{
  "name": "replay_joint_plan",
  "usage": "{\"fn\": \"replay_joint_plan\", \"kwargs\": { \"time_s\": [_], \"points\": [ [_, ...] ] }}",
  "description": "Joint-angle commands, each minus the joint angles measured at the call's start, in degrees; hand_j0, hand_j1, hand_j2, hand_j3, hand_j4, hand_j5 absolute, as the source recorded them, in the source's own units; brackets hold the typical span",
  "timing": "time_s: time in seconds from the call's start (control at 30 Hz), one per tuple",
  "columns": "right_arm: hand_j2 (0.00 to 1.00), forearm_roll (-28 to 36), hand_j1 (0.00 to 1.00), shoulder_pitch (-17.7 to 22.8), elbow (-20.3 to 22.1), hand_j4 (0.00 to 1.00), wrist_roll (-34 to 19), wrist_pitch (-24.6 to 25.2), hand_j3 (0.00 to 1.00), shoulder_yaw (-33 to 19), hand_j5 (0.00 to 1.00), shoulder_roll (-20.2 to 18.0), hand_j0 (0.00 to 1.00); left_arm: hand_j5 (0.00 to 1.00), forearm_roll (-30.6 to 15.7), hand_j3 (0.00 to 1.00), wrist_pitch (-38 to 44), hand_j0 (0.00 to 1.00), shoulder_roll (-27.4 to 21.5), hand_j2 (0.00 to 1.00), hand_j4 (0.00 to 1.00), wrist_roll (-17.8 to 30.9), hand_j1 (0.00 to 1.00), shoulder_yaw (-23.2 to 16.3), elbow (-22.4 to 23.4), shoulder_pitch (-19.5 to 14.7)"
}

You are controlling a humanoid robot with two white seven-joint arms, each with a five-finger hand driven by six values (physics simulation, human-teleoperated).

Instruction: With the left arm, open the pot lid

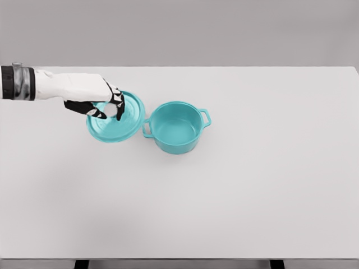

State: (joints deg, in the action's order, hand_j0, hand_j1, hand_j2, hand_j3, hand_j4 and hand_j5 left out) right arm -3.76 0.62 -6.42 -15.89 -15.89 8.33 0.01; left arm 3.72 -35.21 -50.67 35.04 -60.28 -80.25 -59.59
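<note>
On the white table (224,196), toward its back-left corner, the left hand (104,103) pinches the lid's knob (110,110), holding the lid (120,126) beside the open pot (175,128).

Smooth, faintly glossy teal enamel look on the pot (176,126), softly shaded inside. Same teal finish on the lid (124,124), with raised concentric rings. Plain matt white on the counter (224,196), without grain or texture. Hard white plastic-like shell on the left robot hand (104,105), with glossy black finger segments.
</note>
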Motion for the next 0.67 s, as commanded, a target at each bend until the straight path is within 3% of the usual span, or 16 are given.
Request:
{"fn": "replay_joint_plan", "kwargs": {
  "time_s": [0.0,0.1,0.13,0.17,0.2,0.4,0.47,0.53,0.63],
  "points": [
    [1.00,0.0,1.00,-0.1,0.0,1.00,0.0,0.0,1.00,-0.1,1.00,0.0,1.00,0.47,-0.5,0.47,0.2,0.47,-3.5,0.47,0.47,0.0,0.47,1.3,0.5,0.3],
    [1.00,0.0,1.00,-0.1,0.0,1.00,0.0,0.0,1.00,0.0,1.00,0.0,1.00,0.48,-0.5,0.48,0.2,0.48,-3.7,0.48,0.48,0.0,0.48,3.1,1.1,2.5],
    [1.00,0.0,1.00,-0.1,0.0,1.00,0.0,0.0,1.00,0.0,1.00,0.0,1.00,0.53,-0.4,0.53,0.2,0.53,-3.7,0.53,0.53,0.0,0.53,3.1,1.1,2.4],
    [1.00,0.0,1.00,0.0,0.0,1.00,0.0,0.0,1.00,0.0,1.00,0.0,1.00,0.97,-0.4,0.97,0.2,0.97,-3.6,0.97,0.97,0.0,0.97,3.2,1.1,2.4],
    [1.00,0.0,1.00,0.0,0.0,1.00,0.0,0.0,1.00,0.0,1.00,0.0,1.00,1.00,-0.3,1.00,0.2,1.00,-3.6,1.00,1.00,0.0,1.00,3.3,1.1,2.4],
    [1.00,0.0,1.00,0.0,0.0,1.00,0.0,0.0,1.00,0.0,1.00,0.0,1.00,1.00,-0.4,1.00,0.2,1.00,-3.7,1.00,1.00,0.0,1.00,4.2,0.3,2.6],
    [1.00,0.0,1.00,0.0,0.0,1.00,0.0,0.0,1.00,-0.1,1.00,0.0,1.00,1.00,-1.4,1.00,0.2,1.00,-6.4,1.00,1.00,0.0,1.00,6.5,-4.9,3.5],
    [1.00,0.0,1.00,-0.1,0.0,1.00,0.0,0.0,1.00,-0.1,1.00,0.0,1.00,1.00,-5.4,1.00,0.2,1.00,-9.2,1.00,1.00,0.0,1.00,11.5,-10.5,8.0],
    [1.00,0.0,1.00,-0.1,0.0,1.00,0.0,0.0,1.00,0.0,1.00,0.0,1.00,1.00,-7.1,1.00,0.2,1.00,-9.2,1.00,1.00,0.0,1.00,19.9,-12.9,15.6]
  ]
}}
